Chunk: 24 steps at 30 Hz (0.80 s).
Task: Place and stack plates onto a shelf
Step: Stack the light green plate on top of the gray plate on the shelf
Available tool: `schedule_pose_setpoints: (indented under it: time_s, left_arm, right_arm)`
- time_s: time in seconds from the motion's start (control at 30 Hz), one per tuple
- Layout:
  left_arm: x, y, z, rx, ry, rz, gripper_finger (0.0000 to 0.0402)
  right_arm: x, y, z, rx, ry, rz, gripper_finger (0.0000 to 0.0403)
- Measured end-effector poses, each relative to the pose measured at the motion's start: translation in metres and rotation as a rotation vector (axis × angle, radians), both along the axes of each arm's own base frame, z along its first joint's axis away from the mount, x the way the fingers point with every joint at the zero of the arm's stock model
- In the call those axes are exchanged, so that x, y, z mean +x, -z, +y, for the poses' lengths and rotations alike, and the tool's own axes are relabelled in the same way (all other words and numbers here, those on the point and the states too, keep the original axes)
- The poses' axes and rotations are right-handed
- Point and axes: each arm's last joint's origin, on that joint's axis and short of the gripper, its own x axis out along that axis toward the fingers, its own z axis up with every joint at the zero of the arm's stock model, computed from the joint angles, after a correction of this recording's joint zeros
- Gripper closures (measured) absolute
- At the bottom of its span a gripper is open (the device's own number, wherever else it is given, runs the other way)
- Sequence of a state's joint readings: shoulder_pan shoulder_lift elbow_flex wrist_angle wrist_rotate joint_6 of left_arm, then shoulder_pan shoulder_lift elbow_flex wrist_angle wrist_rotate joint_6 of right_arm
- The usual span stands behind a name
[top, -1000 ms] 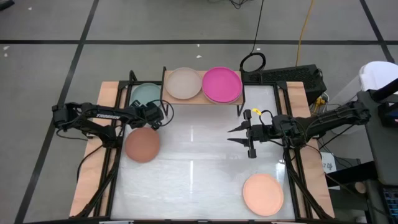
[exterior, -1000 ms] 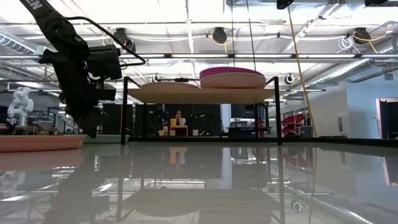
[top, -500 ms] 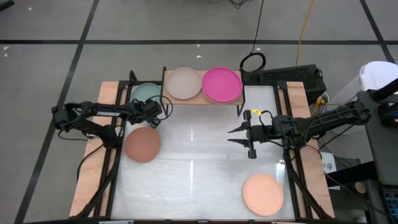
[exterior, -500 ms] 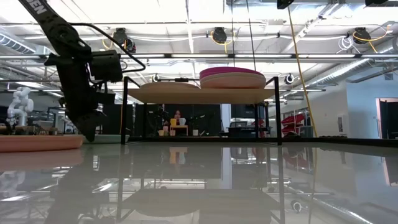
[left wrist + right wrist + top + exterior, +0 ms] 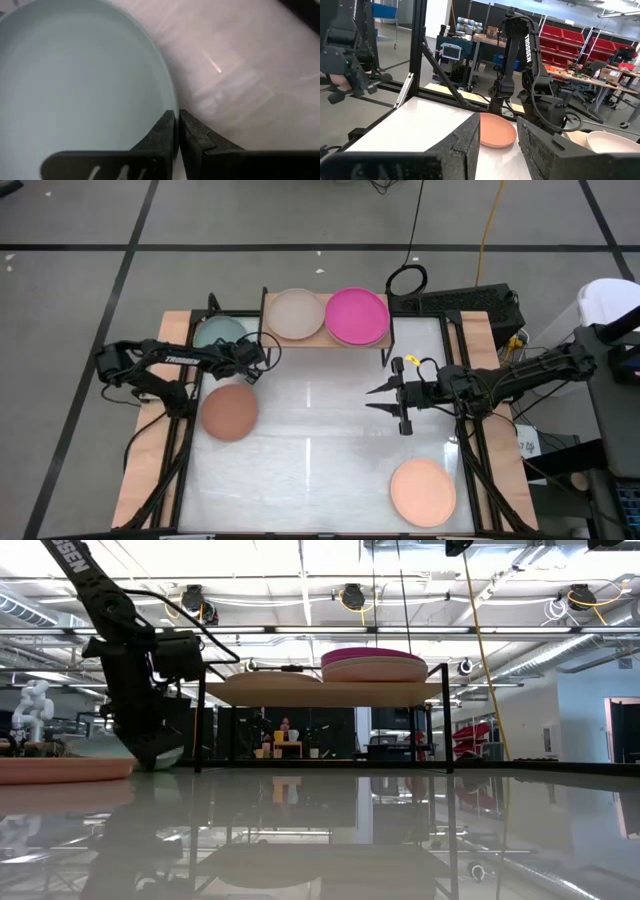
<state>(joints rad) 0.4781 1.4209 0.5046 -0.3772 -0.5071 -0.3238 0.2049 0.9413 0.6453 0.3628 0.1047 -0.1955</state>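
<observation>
A teal plate [image 5: 218,332] lies at the table's far left, beside the shelf [image 5: 325,338]. My left gripper [image 5: 177,120] is shut on its rim; in the high view this gripper [image 5: 242,352] sits at the plate's near right side. The shelf's wooden top carries a beige plate [image 5: 295,313] and a magenta plate [image 5: 357,315], which lies on a pink one [image 5: 372,673]. A brown plate [image 5: 229,411] and a peach plate [image 5: 423,491] lie flat on the table. My right gripper [image 5: 383,398] hovers open over the table's right half, holding nothing. My left gripper pinches the teal plate's rim [image 5: 169,97] between its two fingers, one finger over the plate's inside and one outside. The fingers [image 5: 150,745] slant down from above onto the rim's near right part. Whether the plate is clear of the table, I cannot tell.
The shelf stands on thin black legs [image 5: 197,715] at the table's far edge, with a gap beneath its top. Black frame rails [image 5: 180,450] run along both table sides. The white tabletop [image 5: 320,430] between the brown and peach plates is bare.
My left gripper has gone a little toward the table's far right and down, and has taken hold of the teal plate's rim. The teal plate now shows slightly farther toward the table's left edge than before.
</observation>
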Motion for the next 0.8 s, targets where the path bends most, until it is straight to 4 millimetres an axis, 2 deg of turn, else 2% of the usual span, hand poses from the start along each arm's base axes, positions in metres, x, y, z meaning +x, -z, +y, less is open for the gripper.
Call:
schedule_pose_setpoints:
  time_s: [0.1,0.27,0.5,0.67,0.8]
  left_arm:
    - [-0.002,-0.009,-0.008,0.015,0.011,-0.03,0.0391]
    - [-0.005,-0.042,-0.018,0.083,-0.01,-0.136,0.0392]
    - [-0.015,-0.101,-0.036,0.222,0.011,-0.344,0.0392]
    - [-0.025,-0.146,-0.041,0.354,0.014,-0.475,0.0392]
    - [-0.018,-0.18,-0.042,0.42,0.181,-0.558,0.0392]
  right_arm:
    - [0.0,0.0,0.0,0.0,0.0,0.001,0.0289]
    - [0.0,0.0,0.0,0.003,0.001,0.004,0.0289]
    - [0.0,0.0,0.0,0.038,0.001,0.006,0.0289]
    - [0.0,0.0,0.0,0.038,0.002,0.005,0.0289]
    - [0.0,0.0,0.0,0.038,0.003,0.002,0.0289]
